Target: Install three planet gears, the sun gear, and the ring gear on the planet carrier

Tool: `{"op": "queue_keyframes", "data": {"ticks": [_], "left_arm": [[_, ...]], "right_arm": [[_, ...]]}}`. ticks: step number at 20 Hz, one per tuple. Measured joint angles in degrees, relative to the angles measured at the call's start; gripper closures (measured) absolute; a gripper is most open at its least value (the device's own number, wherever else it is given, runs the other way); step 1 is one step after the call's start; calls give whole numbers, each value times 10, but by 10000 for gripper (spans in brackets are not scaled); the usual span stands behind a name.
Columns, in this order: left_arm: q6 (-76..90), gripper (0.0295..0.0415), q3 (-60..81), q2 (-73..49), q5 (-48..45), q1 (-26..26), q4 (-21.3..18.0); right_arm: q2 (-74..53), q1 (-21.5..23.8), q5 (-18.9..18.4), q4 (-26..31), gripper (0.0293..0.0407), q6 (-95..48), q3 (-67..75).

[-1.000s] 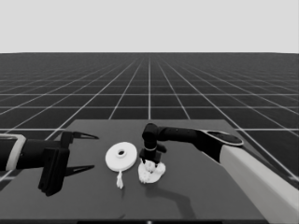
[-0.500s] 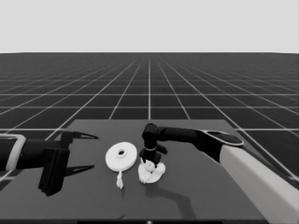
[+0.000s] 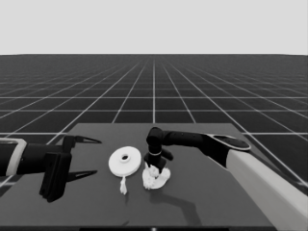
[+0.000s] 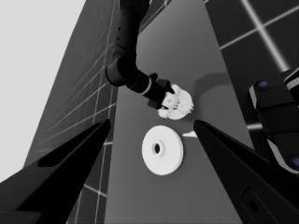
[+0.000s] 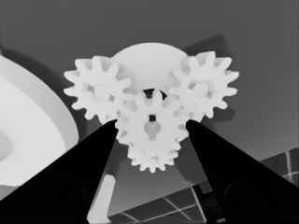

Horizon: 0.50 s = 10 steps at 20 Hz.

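Right gripper [image 5: 150,125] grips the middle gear [image 5: 150,128] over the carrier [image 5: 145,58], two gears flanking. The ring gear [image 3: 124,160] waits beside; left gripper [image 3: 82,156] idles open

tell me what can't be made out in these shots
- Smaller round part: right wrist view, mostly covered by the gears; only its far rim shows.
- A fourth gear: only teeth peek out below the middle one, so it can't be confirmed.
- Right gripper: head view, its tips merge with the gear cluster; contact can't be judged.
- Larger round part: right wrist view, cut off by the edge.
- Thin white piece: head view, too small for its shape.
- Left gripper: parked at the table's left end.
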Motion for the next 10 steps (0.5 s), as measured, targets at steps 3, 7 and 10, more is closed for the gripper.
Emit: {"op": "queue_keyframes", "data": {"ticks": [3, 7, 10], "left_arm": [[0, 326, 0, 0, 0, 0, 0], [0, 326, 0, 0, 0, 0, 0], [0, 326, 0, 0, 0, 0, 0]], "right_arm": [[0, 0, 0, 0, 391, 18, 0], [0, 0, 0, 0, 391, 42, 0], [0, 0, 0, 0, 391, 60, 0]]}}
